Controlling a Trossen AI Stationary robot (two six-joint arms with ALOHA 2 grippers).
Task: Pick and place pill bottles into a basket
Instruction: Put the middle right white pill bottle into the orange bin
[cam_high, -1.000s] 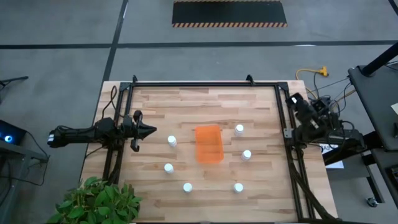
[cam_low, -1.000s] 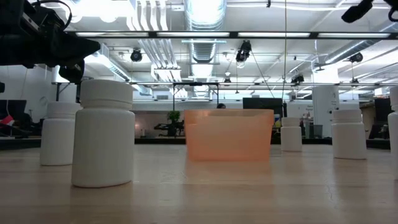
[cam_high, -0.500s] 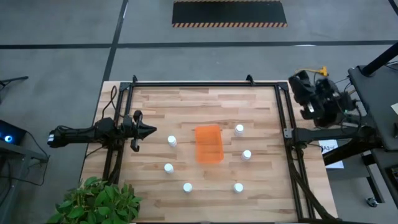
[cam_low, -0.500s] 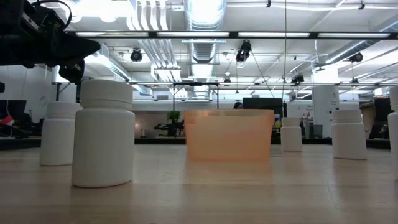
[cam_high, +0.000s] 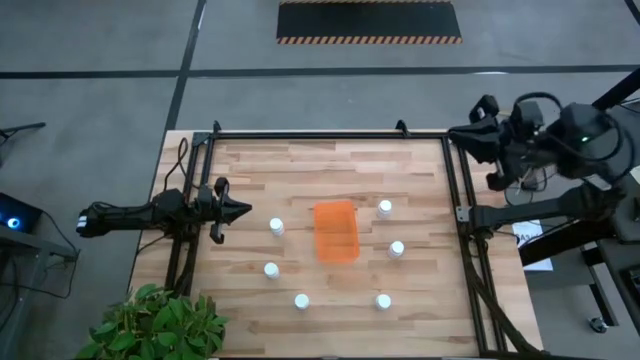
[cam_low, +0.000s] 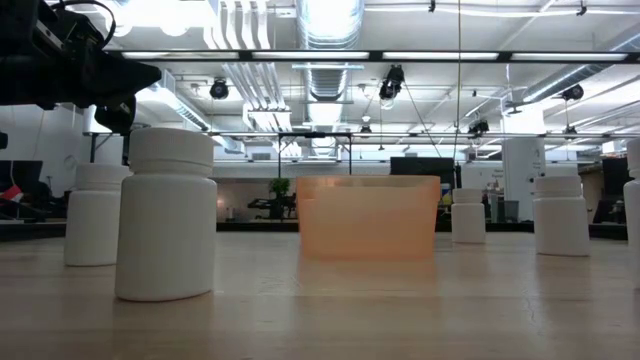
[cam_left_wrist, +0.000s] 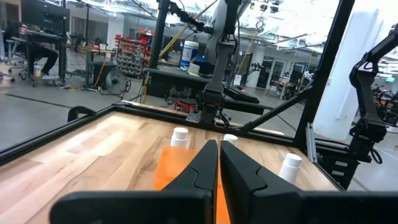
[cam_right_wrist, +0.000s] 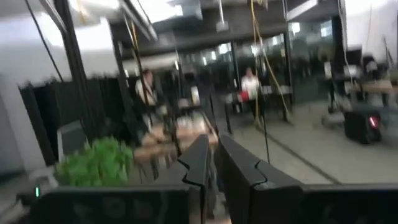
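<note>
Sitting near the middle of the wooden table (cam_high: 300, 170), the orange basket (cam_high: 336, 231) is holding nothing, and all six white pill bottles are standing upright on the boards around it, none touching it. The high view is showing three on the basket's left, at (cam_high: 276, 227), (cam_high: 271, 269) and (cam_high: 301, 300), and three on its right, at (cam_high: 385, 208), (cam_high: 397, 249) and (cam_high: 383, 301).

The left gripper (cam_high: 238, 210) is hovering at the table's left edge, pointing toward the nearest bottle but staying well apart from it; the left wrist view is showing its two dark fingers (cam_left_wrist: 202, 168) pressed together with only a thin slit between them, gripping nothing, with the basket and three bottles beyond. The right gripper (cam_high: 462, 133) is raised high over the table's far right corner; its wrist view is looking into the room, catching a green plant (cam_right_wrist: 93, 163) and people standing in the distance, and its jaws are sitting nearly closed and empty.

The low view is adding the level look: the basket (cam_low: 367, 217) is resting flat, a large-looking bottle (cam_low: 166, 214) standing nearest the camera, with the left arm (cam_low: 70, 68) showing dark above it.
</note>
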